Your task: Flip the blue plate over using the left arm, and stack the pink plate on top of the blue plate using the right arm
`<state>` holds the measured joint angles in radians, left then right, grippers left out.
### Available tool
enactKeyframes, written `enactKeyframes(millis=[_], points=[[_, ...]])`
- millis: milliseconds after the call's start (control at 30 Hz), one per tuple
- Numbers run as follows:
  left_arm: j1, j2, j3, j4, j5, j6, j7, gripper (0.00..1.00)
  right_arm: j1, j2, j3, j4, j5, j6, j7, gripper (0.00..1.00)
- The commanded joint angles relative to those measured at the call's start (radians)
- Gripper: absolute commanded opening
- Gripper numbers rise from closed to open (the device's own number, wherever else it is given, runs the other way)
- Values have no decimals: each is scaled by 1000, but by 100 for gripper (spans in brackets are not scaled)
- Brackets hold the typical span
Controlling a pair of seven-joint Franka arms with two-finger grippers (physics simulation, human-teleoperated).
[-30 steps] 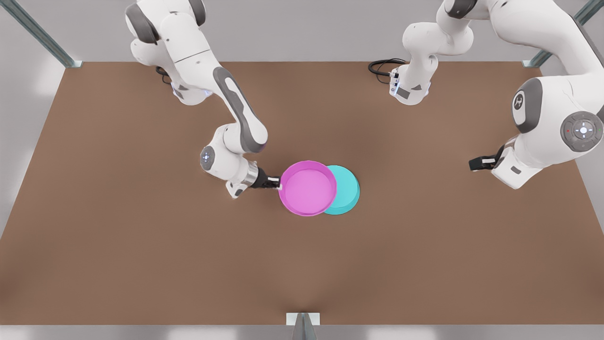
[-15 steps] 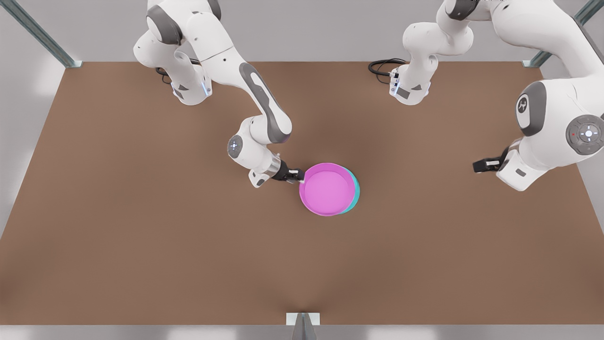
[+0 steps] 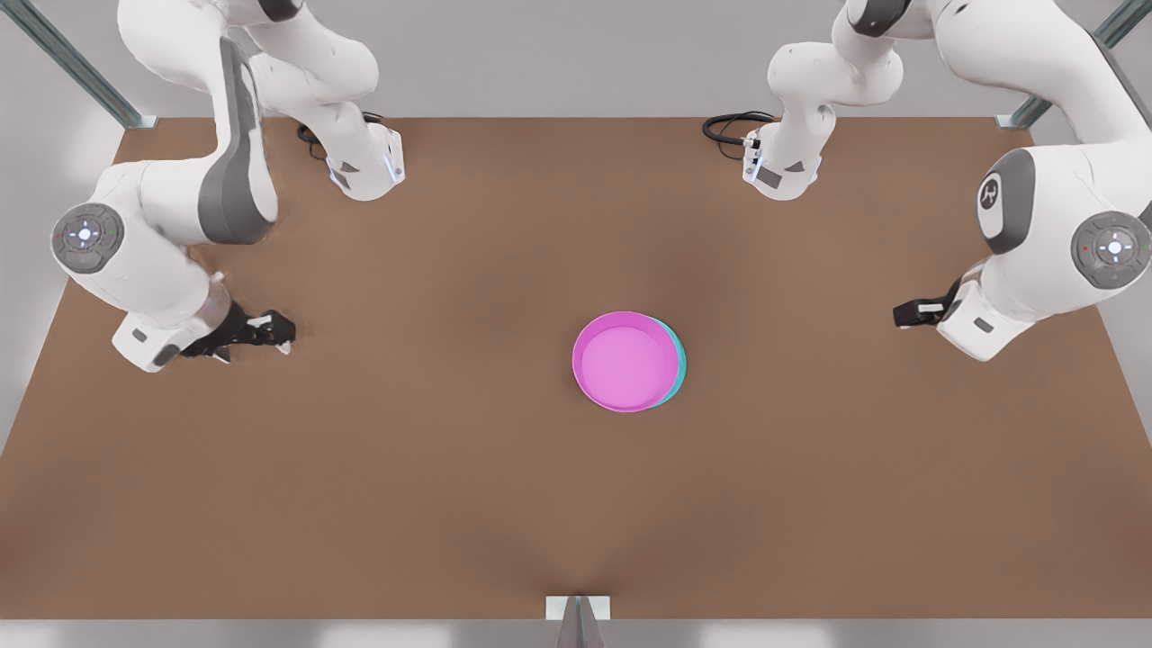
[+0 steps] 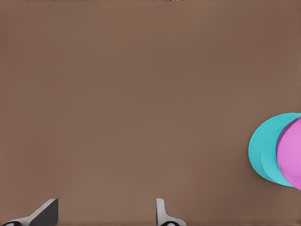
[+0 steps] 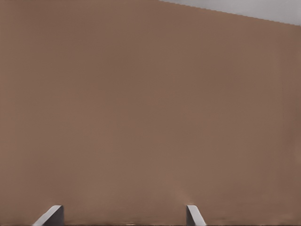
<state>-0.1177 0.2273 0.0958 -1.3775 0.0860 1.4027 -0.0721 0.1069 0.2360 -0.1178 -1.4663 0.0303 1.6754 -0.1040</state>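
The pink plate [image 3: 625,360] lies upright on the blue plate [image 3: 680,364] near the middle of the table, and only a thin cyan crescent shows past its edge on the front view's right. My right gripper [image 3: 284,333] hangs open over the table at the front view's left, far from the stack; the right wrist view has its fingers [image 5: 51,215] spread over bare table. My left gripper [image 3: 902,313] waits at the front view's right, open [image 4: 103,217]. Its wrist view catches the blue plate [image 4: 263,150] with the pink plate [image 4: 291,153] on it, well off to one side.
The brown table [image 3: 450,468] stretches wide around the stack. Both arm bases [image 3: 364,166] [image 3: 781,166] stand at the far edge, with a black cable [image 3: 729,126] beside one. Metal frame posts [image 3: 578,621] mark the edges.
The right gripper brought the pink plate onto the blue one, let go of it, and has swung far back to the front view's left. The left arm has barely moved.
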Motion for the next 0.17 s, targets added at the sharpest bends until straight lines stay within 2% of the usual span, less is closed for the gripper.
enactKeyframes(millis=[0, 133], points=[[0, 0, -1, 0, 0, -1, 0, 100, -3, 8, 6, 17, -4, -14, 0, 100], [-2, -3, -2, 0, 1, -5, -2, 100, -39, -6, 3, 15, -17, -36, 4, 100]])
